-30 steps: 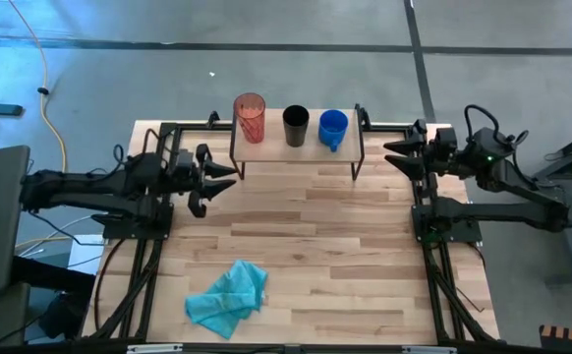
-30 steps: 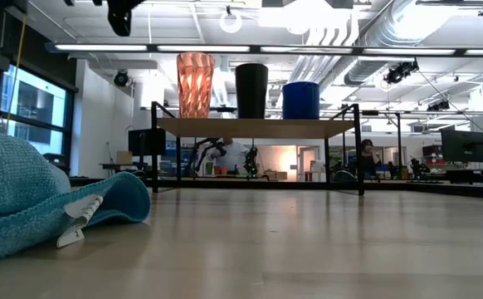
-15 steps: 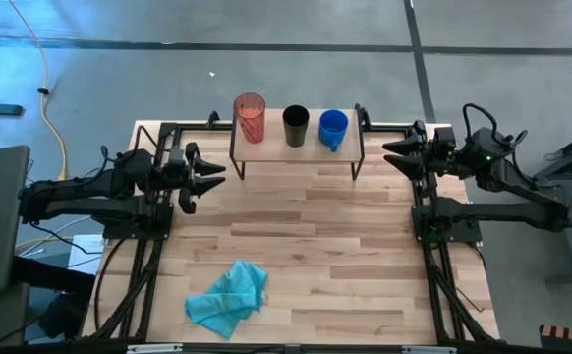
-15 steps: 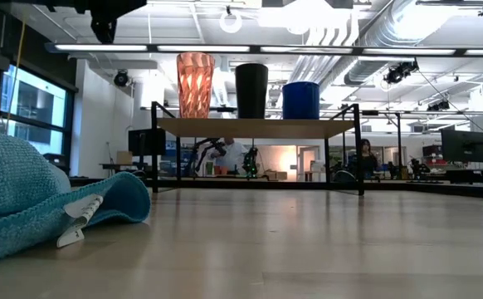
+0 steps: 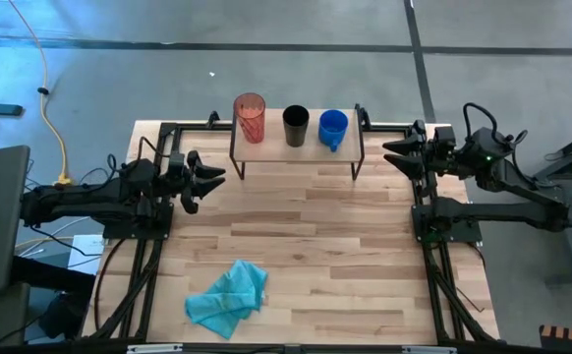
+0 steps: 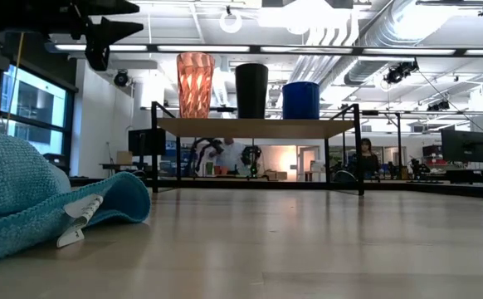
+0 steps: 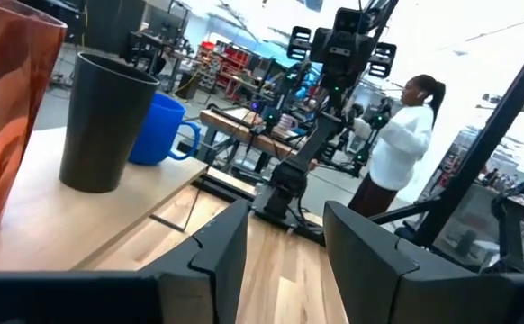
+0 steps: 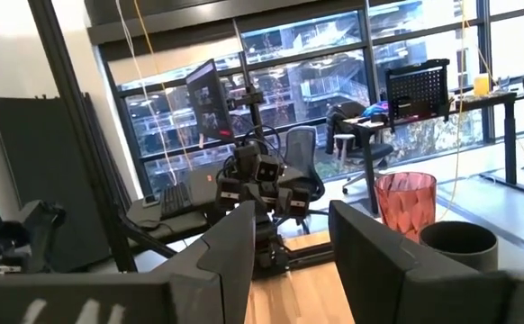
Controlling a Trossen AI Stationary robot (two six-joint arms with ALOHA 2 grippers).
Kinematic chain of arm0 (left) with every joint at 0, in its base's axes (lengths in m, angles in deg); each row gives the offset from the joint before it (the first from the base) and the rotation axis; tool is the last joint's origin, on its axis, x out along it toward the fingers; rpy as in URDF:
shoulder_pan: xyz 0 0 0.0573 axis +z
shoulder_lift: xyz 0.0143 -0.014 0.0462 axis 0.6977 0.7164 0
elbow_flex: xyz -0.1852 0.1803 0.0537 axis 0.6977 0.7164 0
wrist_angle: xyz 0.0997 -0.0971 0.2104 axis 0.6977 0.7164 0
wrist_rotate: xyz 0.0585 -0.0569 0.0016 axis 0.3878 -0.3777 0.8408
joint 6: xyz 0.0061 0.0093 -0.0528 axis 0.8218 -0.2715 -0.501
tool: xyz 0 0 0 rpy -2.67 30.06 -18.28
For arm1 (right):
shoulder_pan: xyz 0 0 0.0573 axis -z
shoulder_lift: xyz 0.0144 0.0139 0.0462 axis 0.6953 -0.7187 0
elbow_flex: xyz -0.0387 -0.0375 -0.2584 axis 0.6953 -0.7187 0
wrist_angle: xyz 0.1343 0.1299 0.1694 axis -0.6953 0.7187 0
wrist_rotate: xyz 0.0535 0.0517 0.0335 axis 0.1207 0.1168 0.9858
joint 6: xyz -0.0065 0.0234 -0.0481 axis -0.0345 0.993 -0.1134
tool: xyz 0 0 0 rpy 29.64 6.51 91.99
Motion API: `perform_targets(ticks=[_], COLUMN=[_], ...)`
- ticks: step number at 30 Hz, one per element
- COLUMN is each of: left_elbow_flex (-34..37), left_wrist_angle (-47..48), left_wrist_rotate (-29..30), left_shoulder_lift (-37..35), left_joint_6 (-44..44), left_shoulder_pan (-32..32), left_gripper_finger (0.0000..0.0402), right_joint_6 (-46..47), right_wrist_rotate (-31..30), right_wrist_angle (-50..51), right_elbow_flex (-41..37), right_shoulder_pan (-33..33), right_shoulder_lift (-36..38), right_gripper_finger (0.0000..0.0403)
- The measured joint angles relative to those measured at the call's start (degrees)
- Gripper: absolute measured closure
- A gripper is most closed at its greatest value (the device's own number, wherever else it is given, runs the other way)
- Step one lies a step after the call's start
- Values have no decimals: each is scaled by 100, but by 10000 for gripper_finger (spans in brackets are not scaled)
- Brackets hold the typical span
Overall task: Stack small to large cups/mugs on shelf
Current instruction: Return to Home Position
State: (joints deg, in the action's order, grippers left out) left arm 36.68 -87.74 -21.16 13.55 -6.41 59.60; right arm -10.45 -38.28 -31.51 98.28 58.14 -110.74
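1. Red tumbler [image 5: 250,116], black cup [image 5: 295,125] and blue mug [image 5: 332,128] stand upright in a row on the shelf [image 5: 274,147], each apart from its neighbour. The tumbler is at the end nearer the left arm.
2. Left gripper [image 5: 210,175] hovers just off that end of the shelf, its fingers spread and empty.
3. Right gripper [image 5: 394,154] hangs off the shelf's other end, its fingers likewise apart, holding nothing.
4. Teal cloth [image 5: 229,297] lies crumpled well in front of the shelf.

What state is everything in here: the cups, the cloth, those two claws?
Red tumbler: upright on shelf, left end.
Black cup: upright, middle.
Blue mug: upright, right end.
Cloth: crumpled on table.
Left gripper: open, empty.
Right gripper: open, empty.
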Motion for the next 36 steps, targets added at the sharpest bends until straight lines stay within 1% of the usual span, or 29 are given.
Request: perform_targets(ticks=[4, 13, 17, 21, 24, 27, 31, 36], left_elbow_flex=[0, 0, 0, 0, 51, 382, 848, 1142], left_wrist_angle=[39, 363, 379, 275, 253, -105, -874, -977], left_wrist_rotate=[105, 1167, 1492, 1366, 1313, 1299, 1083, 1027], left_shoulder_lift=[11, 9, 9, -4, -5, -38, -82, -85], left_joint_6=[3, 100, 340, 491, 588, 584, 489, 627], left_shoulder_pan=[-113, -979, -1182, -1162, -1161, -1161, -1161, -1161], left_gripper_finger=[263, 263, 263, 265, 279, 301, 322, 329], right_joint_6=[101, 66, -46, -48, -48, -13, 154, 252], right_wrist_rotate=[2, 4, 4, 4, 4, 4, 4, -272], right_wrist_angle=[3, 156, 158, 157, 156, 132, 75, 2], right_elbow_flex=[0, 0, 0, 0, 0, 0, 0, 0], right_shoulder_pan=[0, 0, 0, 0, 0, 0, 0, 2], right_shoulder_lift=[0, 0, 1, 1, 2, 0, 2, 2], right_gripper_finger=[267, 267, 267, 267, 267, 267, 267, 267])
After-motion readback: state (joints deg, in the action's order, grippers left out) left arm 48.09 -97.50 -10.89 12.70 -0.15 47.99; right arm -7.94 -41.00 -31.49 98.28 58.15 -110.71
